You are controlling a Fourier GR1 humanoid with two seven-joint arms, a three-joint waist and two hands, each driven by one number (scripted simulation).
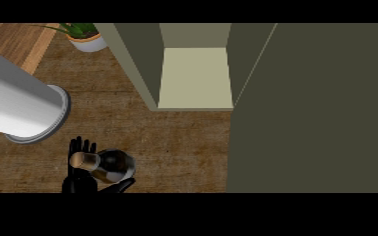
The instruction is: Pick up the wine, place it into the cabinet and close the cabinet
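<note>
- The wine (pixel 112 165) stands near the table's (pixel 177 140) lower edge, toward its left side, seen from above: a dark round body with a tan cork end pointing up and left.
- One black hand (pixel 81 172) shows at the lower edge, at the view's left, so it is the left hand.
- Its fingers (pixel 80 145) point up just above the cork, and its thumb (pixel 124 184) lies under the wine's lower right side, so the bottle sits between them.
- The fingers look nearly straight; whether they close on the wine I cannot tell.
- The right hand does not show.
- The cabinet (pixel 196 75) stands at the table's upper edge, up and right of the wine and well apart from it; its pale inside floor is bare.
- Its door (pixel 303 110) is swung open and fills the view's right side.
- A large white cylinder (pixel 29 107) lies at the table's left edge, above the hand.
- A potted plant (pixel 85 37) stands in the upper left corner, just left of the cabinet.
</note>
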